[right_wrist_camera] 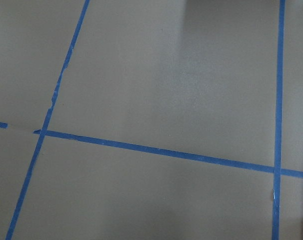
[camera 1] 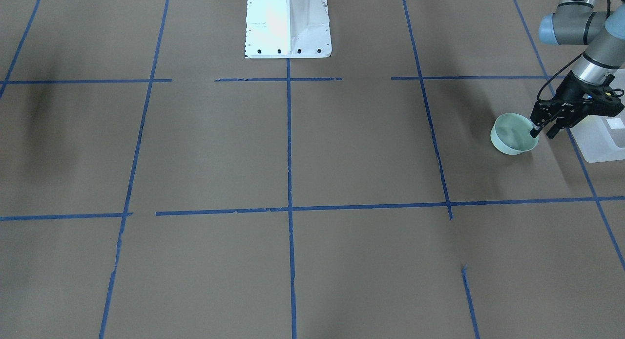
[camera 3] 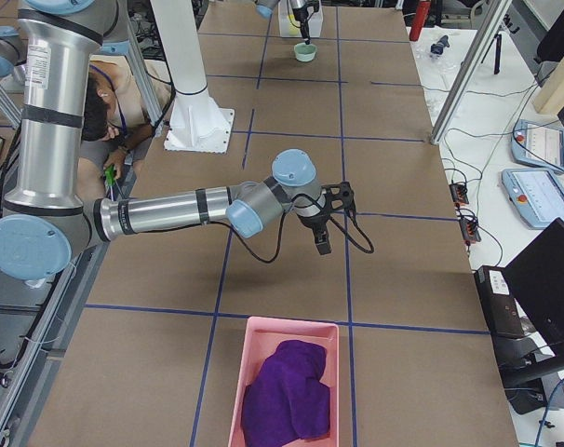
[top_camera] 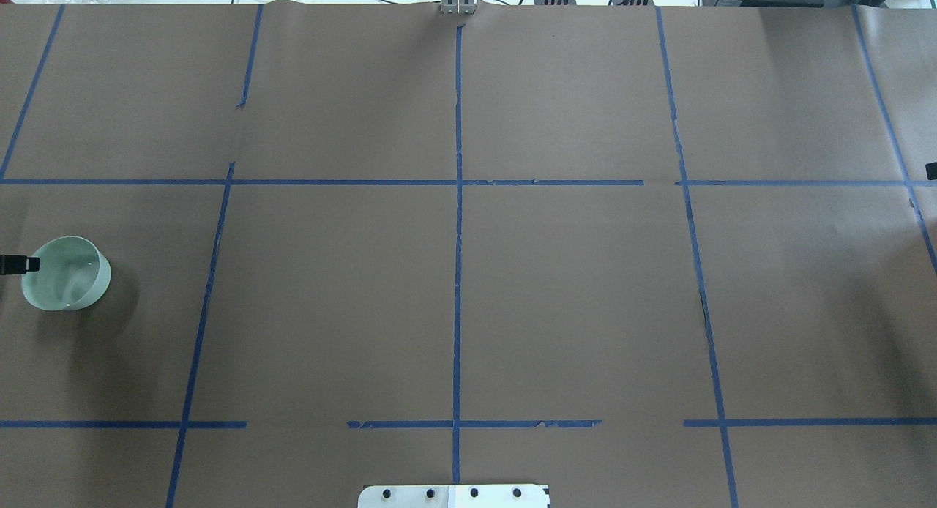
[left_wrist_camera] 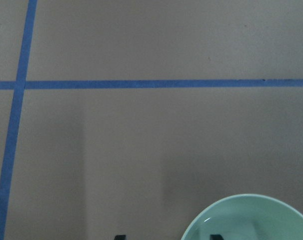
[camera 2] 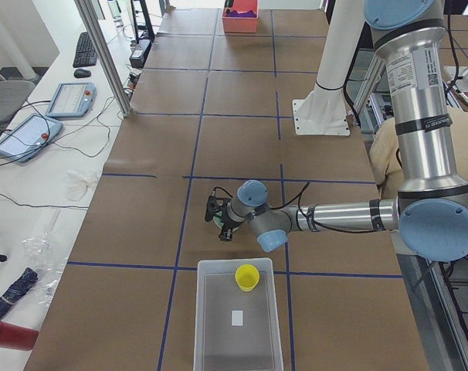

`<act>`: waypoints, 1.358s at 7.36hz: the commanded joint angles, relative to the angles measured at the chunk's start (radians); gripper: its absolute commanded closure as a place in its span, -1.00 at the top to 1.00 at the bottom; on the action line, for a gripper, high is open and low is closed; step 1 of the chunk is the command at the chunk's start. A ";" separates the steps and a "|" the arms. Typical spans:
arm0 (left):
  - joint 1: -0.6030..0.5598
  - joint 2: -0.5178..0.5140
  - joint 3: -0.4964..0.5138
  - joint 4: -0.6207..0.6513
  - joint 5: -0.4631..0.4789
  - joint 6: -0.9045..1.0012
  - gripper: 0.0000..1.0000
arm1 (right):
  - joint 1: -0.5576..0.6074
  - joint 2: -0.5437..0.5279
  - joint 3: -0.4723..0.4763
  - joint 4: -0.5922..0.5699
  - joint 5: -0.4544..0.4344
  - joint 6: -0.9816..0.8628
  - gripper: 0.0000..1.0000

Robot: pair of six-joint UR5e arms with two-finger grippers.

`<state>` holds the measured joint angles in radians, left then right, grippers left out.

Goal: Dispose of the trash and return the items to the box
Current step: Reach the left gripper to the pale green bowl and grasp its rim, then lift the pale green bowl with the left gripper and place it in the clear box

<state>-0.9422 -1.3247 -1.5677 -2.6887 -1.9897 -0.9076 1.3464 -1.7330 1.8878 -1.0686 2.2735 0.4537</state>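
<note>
The pale mint-green bowl (camera 1: pixel 510 136) stands on the brown table next to the box; it also shows in the overhead view (top_camera: pixel 69 277) and the left wrist view (left_wrist_camera: pixel 251 220). My left gripper (camera 1: pixel 543 133) is open and straddles the bowl's rim, one finger inside and one outside. The yellow cup (camera 2: pixel 246 277) stands inside the frosted box (camera 2: pixel 238 325), whose corner shows in the front-facing view (camera 1: pixel 603 143). My right gripper (camera 3: pixel 321 244) hangs over bare table at the other end. It is open.
A pink bin (camera 3: pixel 263 345) holding a purple cloth (camera 3: pixel 287 396) stands at the table's end on my right. Blue tape lines cross the brown paper. The white robot base (camera 1: pixel 288 21) stands at the middle of the near edge.
</note>
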 commanded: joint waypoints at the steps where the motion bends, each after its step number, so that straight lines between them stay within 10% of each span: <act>1: 0.026 0.009 0.001 -0.002 0.002 0.001 -1.00 | -0.001 -0.002 -0.001 0.001 -0.009 -0.001 1.00; 4: 0.023 0.012 -0.044 0.004 -0.017 0.004 -1.00 | -0.001 -0.002 -0.001 0.001 -0.009 -0.001 1.00; 6: -0.033 0.025 -0.090 0.021 -0.252 0.076 -1.00 | -0.001 -0.002 -0.001 0.001 -0.009 -0.001 1.00; 10: -0.500 0.015 -0.115 0.464 -0.416 0.832 -1.00 | -0.001 -0.003 -0.001 0.001 -0.006 -0.003 1.00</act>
<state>-1.2947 -1.3054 -1.6744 -2.3948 -2.3829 -0.3306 1.3453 -1.7353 1.8868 -1.0677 2.2660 0.4522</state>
